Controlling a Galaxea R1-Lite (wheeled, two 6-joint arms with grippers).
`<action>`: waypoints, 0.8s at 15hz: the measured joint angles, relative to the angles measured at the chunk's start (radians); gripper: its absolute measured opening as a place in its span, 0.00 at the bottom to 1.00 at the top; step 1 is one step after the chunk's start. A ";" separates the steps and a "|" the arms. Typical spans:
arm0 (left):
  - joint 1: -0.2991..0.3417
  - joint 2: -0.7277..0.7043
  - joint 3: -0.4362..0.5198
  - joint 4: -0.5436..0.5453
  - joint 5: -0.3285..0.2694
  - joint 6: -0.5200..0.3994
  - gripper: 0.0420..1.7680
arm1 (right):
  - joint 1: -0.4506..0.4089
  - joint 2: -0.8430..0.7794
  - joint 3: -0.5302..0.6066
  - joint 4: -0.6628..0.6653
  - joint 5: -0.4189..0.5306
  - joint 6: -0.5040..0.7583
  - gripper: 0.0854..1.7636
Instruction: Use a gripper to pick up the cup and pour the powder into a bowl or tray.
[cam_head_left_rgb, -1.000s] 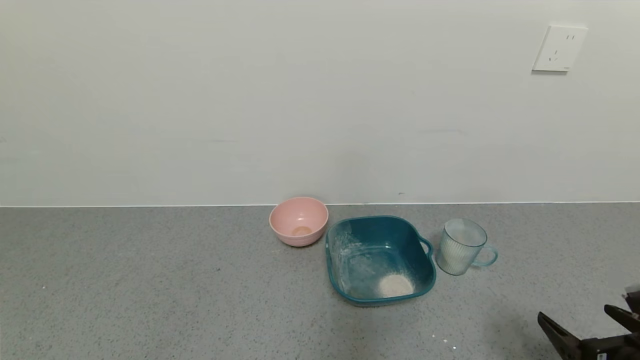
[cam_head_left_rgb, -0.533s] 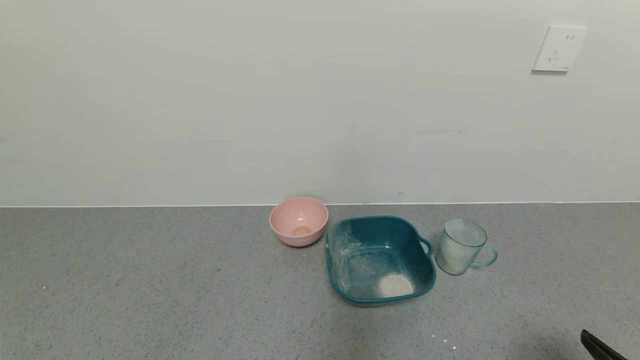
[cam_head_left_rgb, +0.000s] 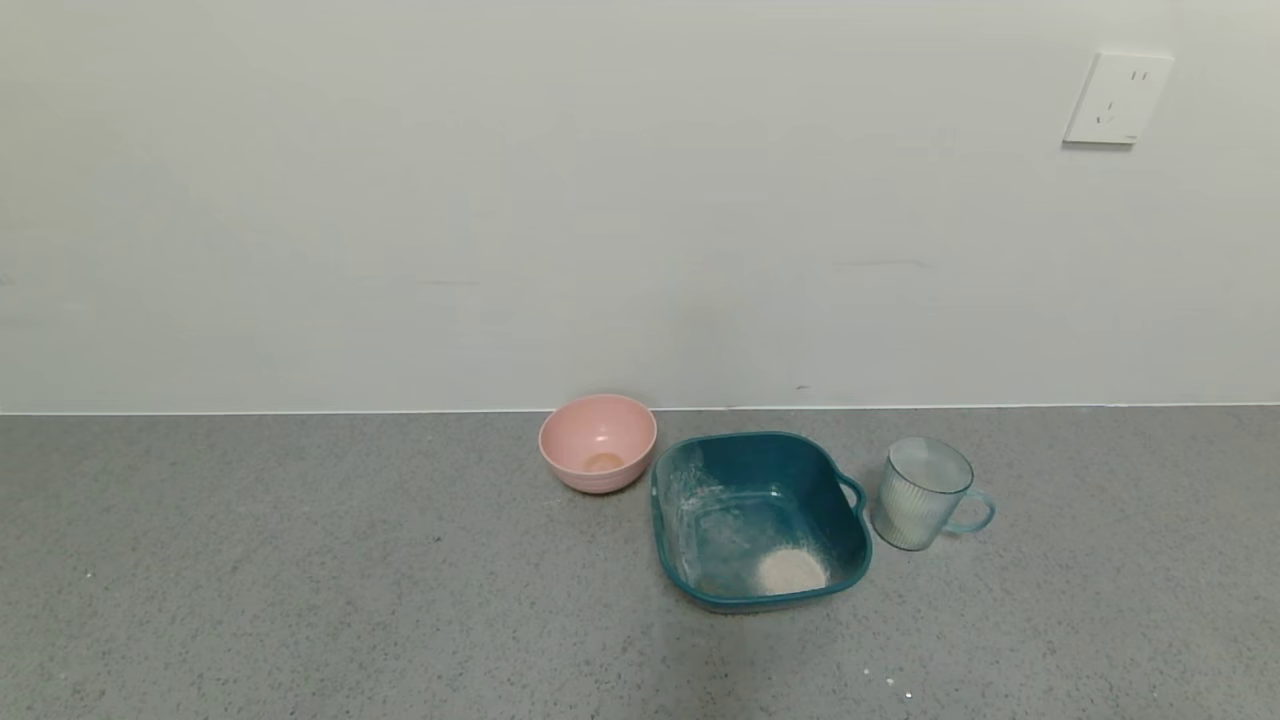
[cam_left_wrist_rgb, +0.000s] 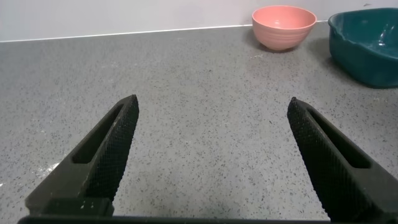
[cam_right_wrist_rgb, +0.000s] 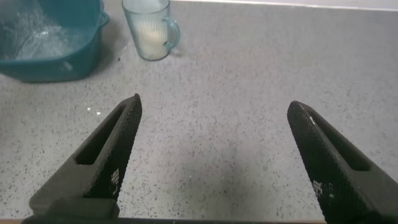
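Note:
The ribbed pale blue-green cup (cam_head_left_rgb: 920, 495) stands upright on the grey counter, just right of the teal basin (cam_head_left_rgb: 668, 520), its handle pointing right. A small pale mound of powder (cam_head_left_rgb: 791, 571) lies in the basin's near corner, with white dusting inside. In the right wrist view the cup (cam_right_wrist_rgb: 149, 28) and basin (cam_right_wrist_rgb: 81, 59) lie far ahead of my right gripper (cam_right_wrist_rgb: 212, 102), which is open and empty above bare counter. My left gripper (cam_left_wrist_rgb: 212, 102) is open and empty over the counter, well away from the basin (cam_left_wrist_rgb: 357, 59). Neither gripper shows in the head view.
A round pink bowl (cam_head_left_rgb: 597, 441) with a beige patch inside stands left of the basin near the wall; it also shows in the left wrist view (cam_left_wrist_rgb: 283, 26). A few white specks (cam_head_left_rgb: 890, 684) lie on the counter in front of the basin. A wall socket (cam_head_left_rgb: 1118, 98) is at upper right.
My right gripper, seen at the lower right corner of the head view a second ago, has drawn back out of that view. The cup, basin and pink bowl have not moved.

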 joint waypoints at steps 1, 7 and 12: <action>0.000 0.000 0.000 0.000 0.000 0.000 0.97 | -0.012 -0.047 0.000 0.008 0.007 -0.001 0.96; 0.000 0.000 0.000 0.000 0.000 0.000 0.97 | -0.018 -0.284 0.014 0.052 0.040 -0.005 0.96; 0.000 0.000 0.000 0.000 0.000 0.000 0.97 | -0.014 -0.346 0.108 -0.059 0.057 -0.001 0.96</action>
